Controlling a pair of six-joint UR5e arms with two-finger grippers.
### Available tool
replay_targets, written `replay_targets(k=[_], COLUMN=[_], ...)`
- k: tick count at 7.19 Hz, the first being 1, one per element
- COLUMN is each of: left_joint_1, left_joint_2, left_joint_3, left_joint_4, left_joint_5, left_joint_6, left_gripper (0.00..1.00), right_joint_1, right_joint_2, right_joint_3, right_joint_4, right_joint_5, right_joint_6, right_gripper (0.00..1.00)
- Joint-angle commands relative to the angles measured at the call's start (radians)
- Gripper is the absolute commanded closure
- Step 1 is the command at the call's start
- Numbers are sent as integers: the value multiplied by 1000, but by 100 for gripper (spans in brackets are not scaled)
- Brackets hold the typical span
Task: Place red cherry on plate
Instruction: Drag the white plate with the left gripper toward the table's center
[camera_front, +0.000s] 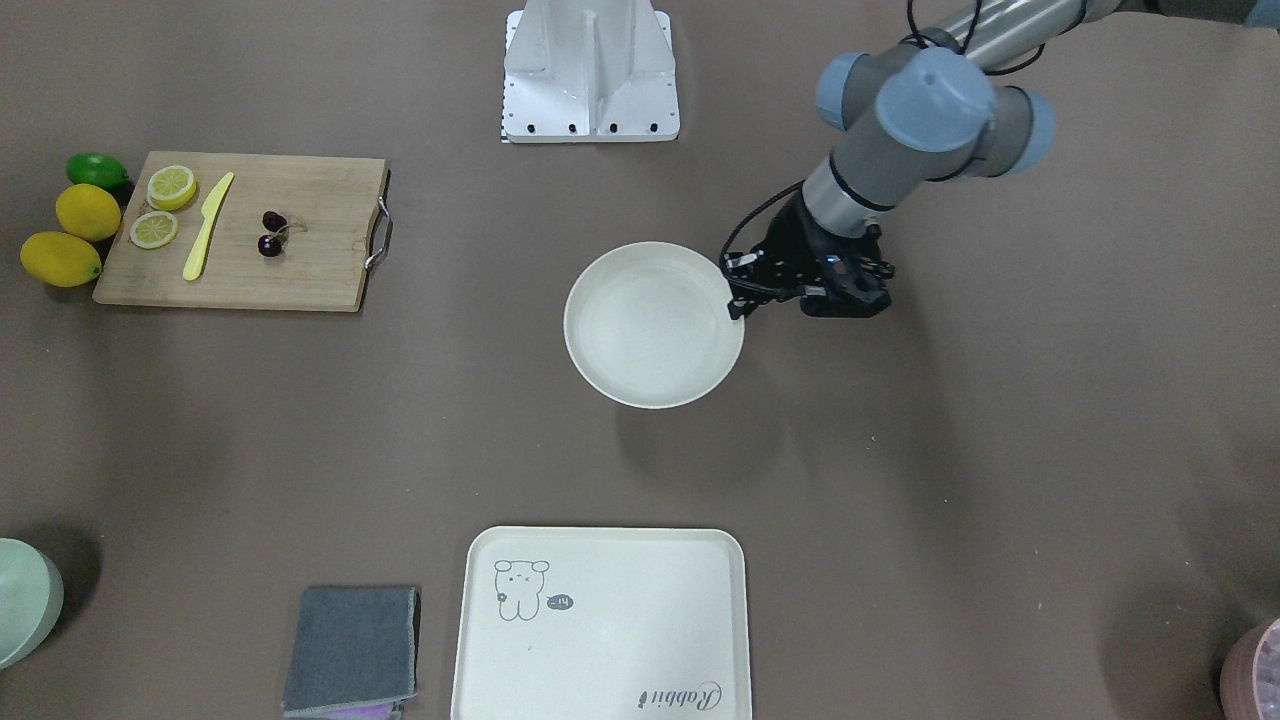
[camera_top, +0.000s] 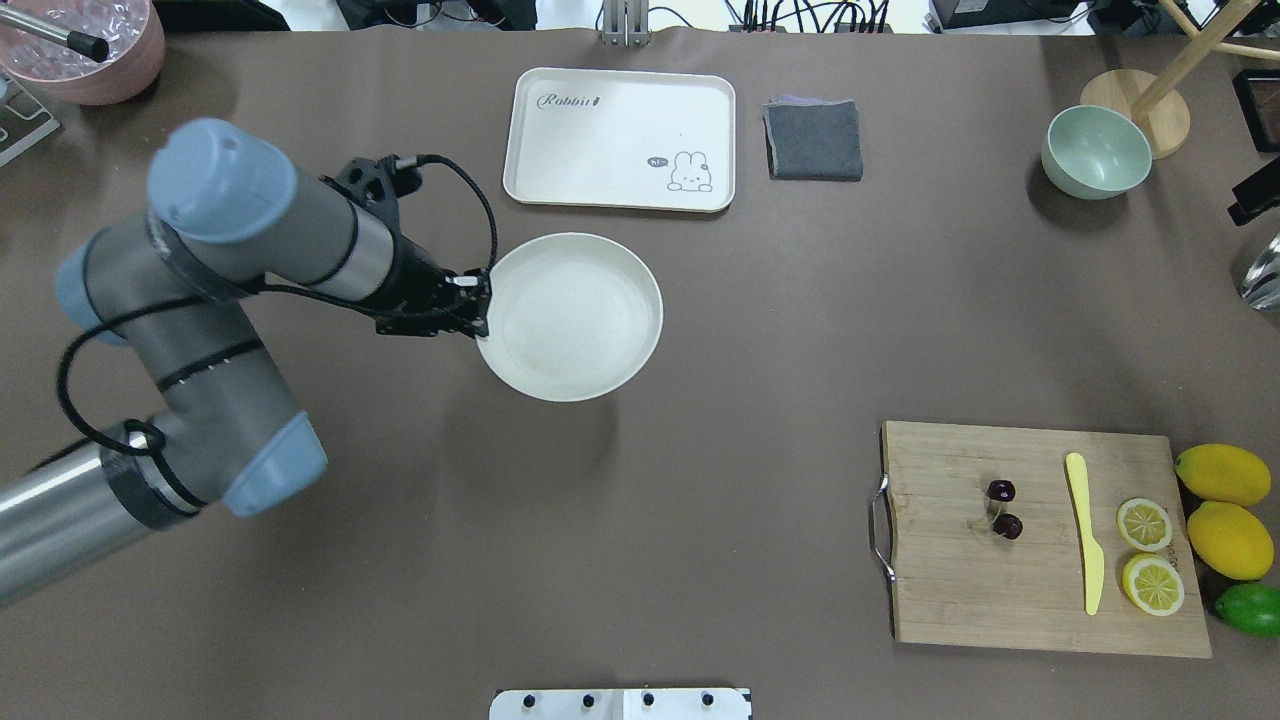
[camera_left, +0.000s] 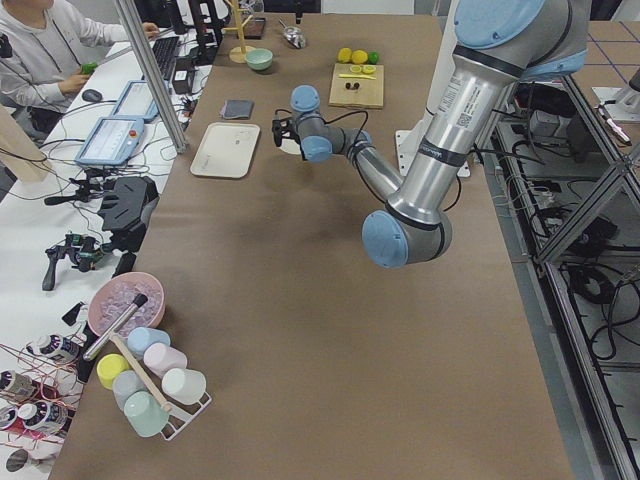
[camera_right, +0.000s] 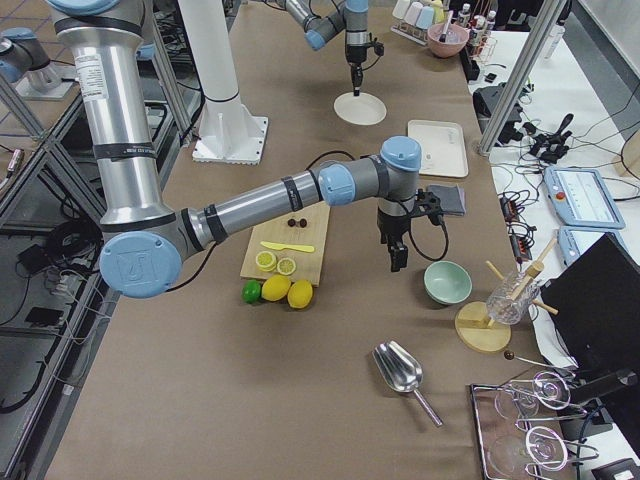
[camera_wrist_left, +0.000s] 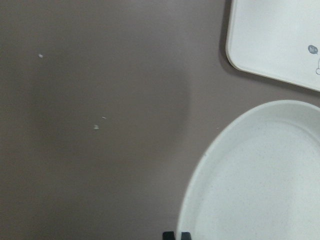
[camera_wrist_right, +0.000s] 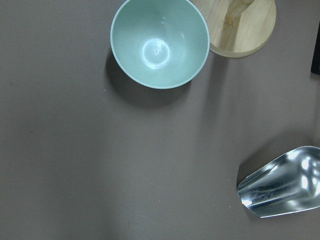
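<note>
The red cherry (camera_front: 270, 232) (camera_top: 1003, 508), a dark glossy pair on thin stems, lies on the wooden cutting board (camera_front: 300, 270) far from both grippers. The round off-white plate (camera_front: 650, 330) (camera_top: 575, 320) is at the table's middle. My left gripper (camera_front: 740, 300) (camera_top: 482, 312) is at the plate's rim, its fingertips (camera_wrist_left: 170, 235) close together on the rim (camera_wrist_left: 195, 190). My right gripper (camera_right: 398, 258) hangs above the table near the mint bowl; it is open.
On the board lie a yellow knife (camera_top: 1085, 535) and two lemon slices (camera_top: 1145, 525), with lemons and a lime (camera_top: 1250, 608) beside it. A cream tray (camera_top: 620, 140), grey cloth (camera_top: 813, 140), mint bowl (camera_top: 1095, 150) and metal scoop (camera_wrist_right: 282, 182) are also on the table.
</note>
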Motion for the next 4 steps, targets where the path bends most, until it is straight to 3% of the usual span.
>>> replay_targets(k=[1, 3, 4], left_joint_1=[177, 198, 201], left_joint_2=[-39, -40, -37], left_joint_3=[30, 56, 56], left_joint_4=[-4, -11, -11], left_joint_5=[199, 234, 237], left_joint_6=[-82, -108, -101], left_gripper=[100, 100, 1], right_joint_1=[0, 0, 0], right_joint_2=[-5, -5, 0], right_joint_3=[5, 4, 4], right_joint_4=[1, 0, -3], right_joint_5=[0, 0, 0], right_joint_6=[0, 0, 0], right_gripper=[0, 0, 0])
